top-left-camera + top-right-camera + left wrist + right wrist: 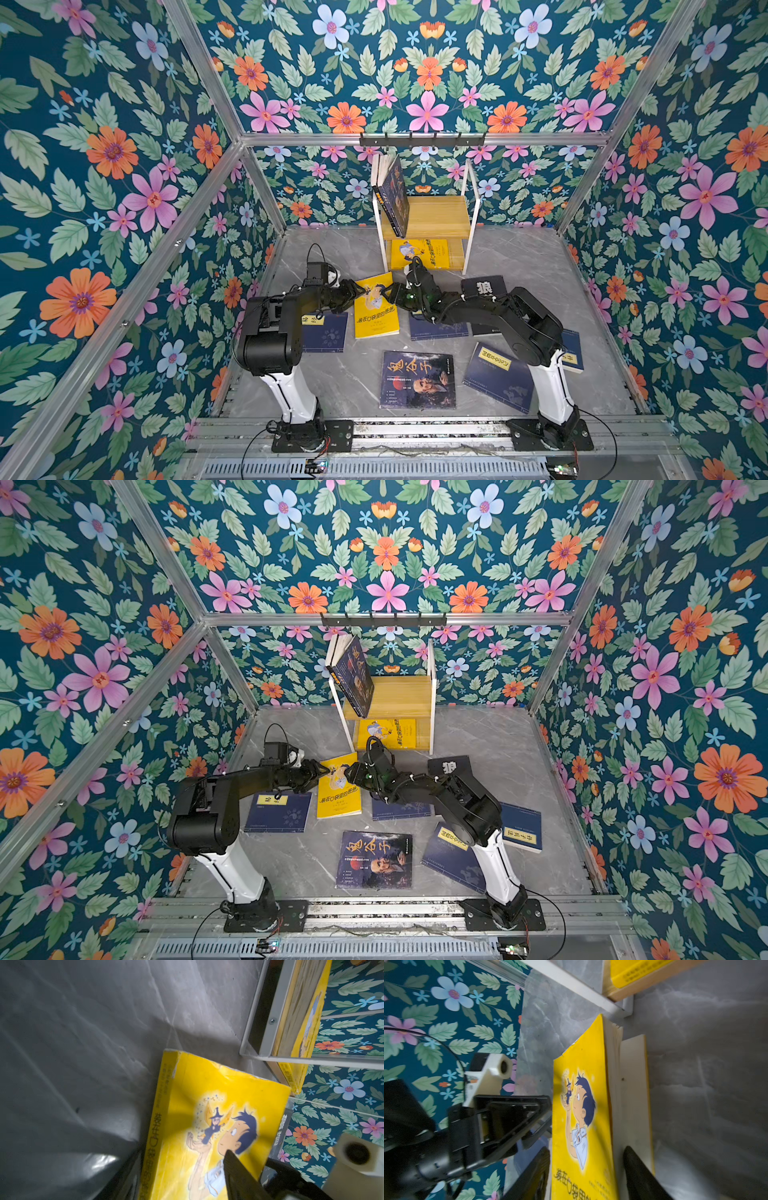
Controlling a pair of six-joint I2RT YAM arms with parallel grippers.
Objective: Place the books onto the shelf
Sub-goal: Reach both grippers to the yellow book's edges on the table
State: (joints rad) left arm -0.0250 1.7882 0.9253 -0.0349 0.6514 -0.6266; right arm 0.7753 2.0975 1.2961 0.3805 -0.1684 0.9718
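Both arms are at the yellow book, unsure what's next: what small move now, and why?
Probably close the left gripper on the spine edge of the yellow book: its fingers straddle that edge, the right gripper straddles the fanned page edge, and the book lies short of the shelf.

Grey marbled table (332, 386): shelf (471, 232) at back edge; navy books (326, 332) scattered flat; old-man-cover book (417, 380) near front edge; black book (484, 287) and yellow book (376, 307) mid-table. Upper board (440, 216): leaning books (392, 195), left end. Lower board (456, 255): flat yellow book (419, 253).
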